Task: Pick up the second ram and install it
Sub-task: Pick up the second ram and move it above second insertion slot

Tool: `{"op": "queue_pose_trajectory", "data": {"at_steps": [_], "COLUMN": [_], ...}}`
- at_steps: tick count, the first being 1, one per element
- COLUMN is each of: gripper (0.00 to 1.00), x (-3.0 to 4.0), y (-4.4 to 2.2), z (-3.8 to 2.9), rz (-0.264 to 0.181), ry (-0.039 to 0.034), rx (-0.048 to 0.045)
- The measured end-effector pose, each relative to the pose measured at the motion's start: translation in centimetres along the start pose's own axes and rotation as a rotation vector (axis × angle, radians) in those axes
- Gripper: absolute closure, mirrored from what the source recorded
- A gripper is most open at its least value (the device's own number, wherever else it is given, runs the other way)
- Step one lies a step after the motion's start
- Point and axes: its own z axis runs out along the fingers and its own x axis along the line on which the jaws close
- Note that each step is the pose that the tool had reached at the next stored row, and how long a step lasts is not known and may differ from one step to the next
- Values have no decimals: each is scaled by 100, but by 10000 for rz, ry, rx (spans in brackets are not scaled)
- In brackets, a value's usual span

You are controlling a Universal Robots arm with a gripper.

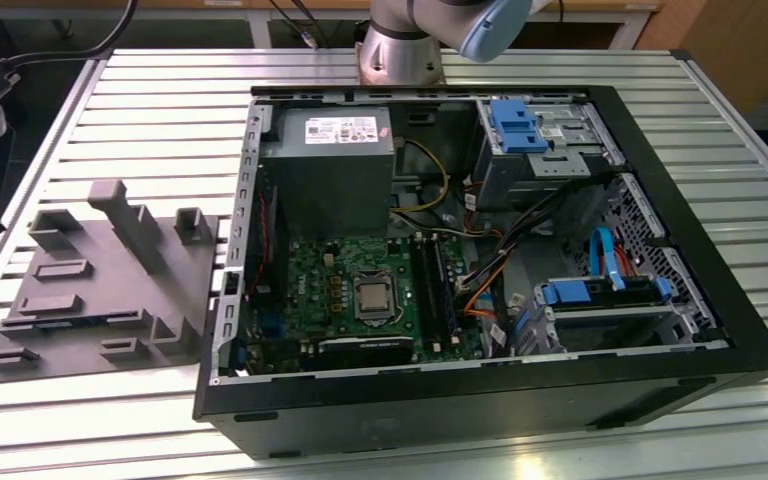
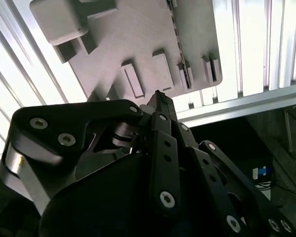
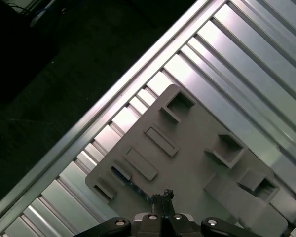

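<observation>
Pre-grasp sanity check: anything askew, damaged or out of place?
Nothing stands out. The grey moulded fixture plate lies flat on the slatted aluminium table beside the open black computer case; the gripper hangs over the plate.

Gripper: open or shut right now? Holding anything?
Gripper: shut, fingertips together, nothing visibly held between them; it hangs above the grey fixture plate.

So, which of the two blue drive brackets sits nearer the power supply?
The upper blue bracket, near the power supply; the lower blue bracket sits across the case.
</observation>
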Motion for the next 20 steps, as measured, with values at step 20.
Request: {"op": "queue_pose_trajectory", "data": {"at_steps": [20], "gripper": [89], "x": [0], "y": [0], "z": [0], "rz": [-1478], "ry": [64], "rx": [-19]}}
